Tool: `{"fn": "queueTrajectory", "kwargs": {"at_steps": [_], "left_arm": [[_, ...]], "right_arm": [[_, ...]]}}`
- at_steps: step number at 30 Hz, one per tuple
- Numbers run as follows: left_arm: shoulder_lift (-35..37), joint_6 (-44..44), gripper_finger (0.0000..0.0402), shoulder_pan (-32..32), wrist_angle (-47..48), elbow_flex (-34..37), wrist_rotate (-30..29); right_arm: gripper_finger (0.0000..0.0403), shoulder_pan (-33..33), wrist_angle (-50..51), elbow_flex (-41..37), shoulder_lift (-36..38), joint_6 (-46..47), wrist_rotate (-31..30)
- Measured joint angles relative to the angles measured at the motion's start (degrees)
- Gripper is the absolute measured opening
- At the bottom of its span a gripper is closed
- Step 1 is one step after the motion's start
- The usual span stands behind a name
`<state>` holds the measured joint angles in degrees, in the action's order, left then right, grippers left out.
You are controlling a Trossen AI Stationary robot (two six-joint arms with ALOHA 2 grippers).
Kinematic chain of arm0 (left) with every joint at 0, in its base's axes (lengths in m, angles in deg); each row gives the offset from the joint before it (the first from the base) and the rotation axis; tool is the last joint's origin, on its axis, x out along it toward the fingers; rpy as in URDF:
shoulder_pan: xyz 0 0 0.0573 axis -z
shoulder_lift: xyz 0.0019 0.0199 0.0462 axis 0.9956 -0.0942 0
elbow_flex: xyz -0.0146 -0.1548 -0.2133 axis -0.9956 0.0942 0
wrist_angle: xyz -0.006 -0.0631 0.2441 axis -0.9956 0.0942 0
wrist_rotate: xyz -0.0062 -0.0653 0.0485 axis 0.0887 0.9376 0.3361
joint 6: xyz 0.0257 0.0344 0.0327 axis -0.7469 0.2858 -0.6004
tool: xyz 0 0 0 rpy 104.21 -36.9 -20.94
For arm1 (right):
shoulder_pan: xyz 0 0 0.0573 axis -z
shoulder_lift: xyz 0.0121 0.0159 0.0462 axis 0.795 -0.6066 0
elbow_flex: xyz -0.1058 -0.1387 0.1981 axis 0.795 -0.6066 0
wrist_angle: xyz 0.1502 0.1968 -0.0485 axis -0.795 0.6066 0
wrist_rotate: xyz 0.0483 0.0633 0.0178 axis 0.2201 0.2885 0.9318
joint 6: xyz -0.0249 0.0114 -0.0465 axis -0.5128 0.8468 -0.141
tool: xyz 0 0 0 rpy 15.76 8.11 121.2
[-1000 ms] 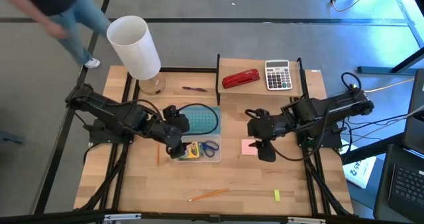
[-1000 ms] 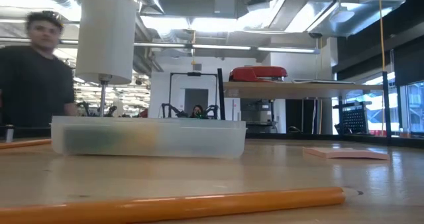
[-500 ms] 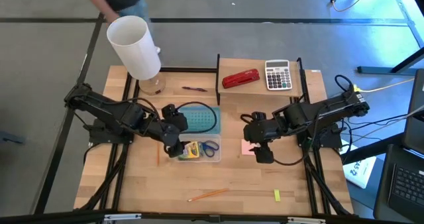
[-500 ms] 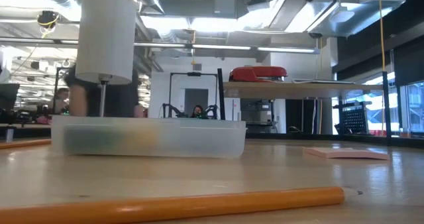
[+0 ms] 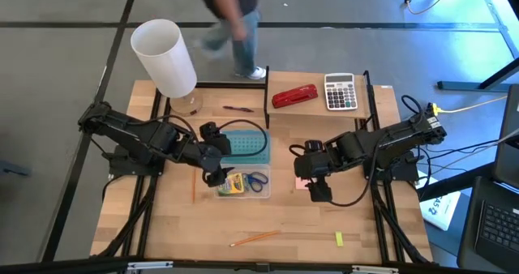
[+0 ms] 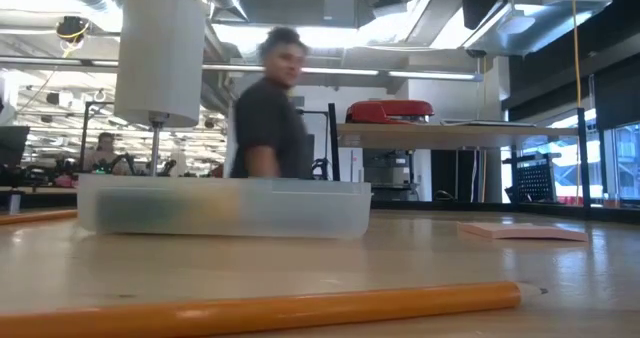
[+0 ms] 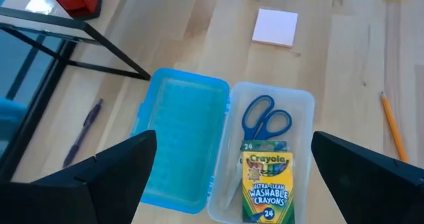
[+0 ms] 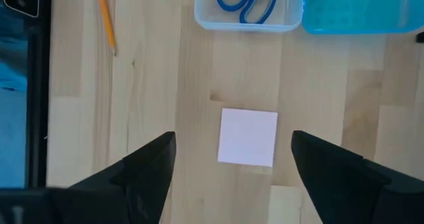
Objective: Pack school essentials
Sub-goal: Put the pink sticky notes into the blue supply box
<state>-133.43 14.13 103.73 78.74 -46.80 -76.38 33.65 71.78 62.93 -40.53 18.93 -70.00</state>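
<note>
A clear box [image 5: 243, 183] holds the green-yellow crayon box [image 7: 265, 187] and blue-handled scissors [image 7: 265, 118]; its blue lid [image 7: 179, 144] lies open beside it. My left gripper [image 5: 216, 177] hovers open over the box's left end [image 7: 233, 141]. My right gripper [image 5: 316, 190] hangs open above the pink sticky-note pad [image 8: 248, 136], which lies flat on the table between the fingers, untouched. An orange pencil [image 5: 255, 237] and the tiny yellow block [image 5: 339, 239] lie near the near edge. The dark-red pen [image 5: 238, 109] lies toward the far edge.
A red stapler [image 5: 293, 96] and a grey calculator [image 5: 340, 92] sit on a raised shelf at the far right. A tall white cylinder [image 5: 166, 59] stands at the far left corner. A second pencil [image 5: 193, 185] lies left of the box. A person walks past beyond the far edge.
My right gripper has come lower over the pink pad and opened wider. A person has walked from left to right behind the far edge.
</note>
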Motion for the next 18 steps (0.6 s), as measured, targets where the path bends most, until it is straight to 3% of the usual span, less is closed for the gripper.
{"fn": "queueTrajectory", "kwargs": {"at_steps": [18], "left_arm": [[0.0, 0.1, 0.0396, 0.0, 0.0, 0.0, 0.1]], "right_arm": [[0.03, 0.4, -0.2, 0.0, 0.0, 1.4, 0.0]]}}
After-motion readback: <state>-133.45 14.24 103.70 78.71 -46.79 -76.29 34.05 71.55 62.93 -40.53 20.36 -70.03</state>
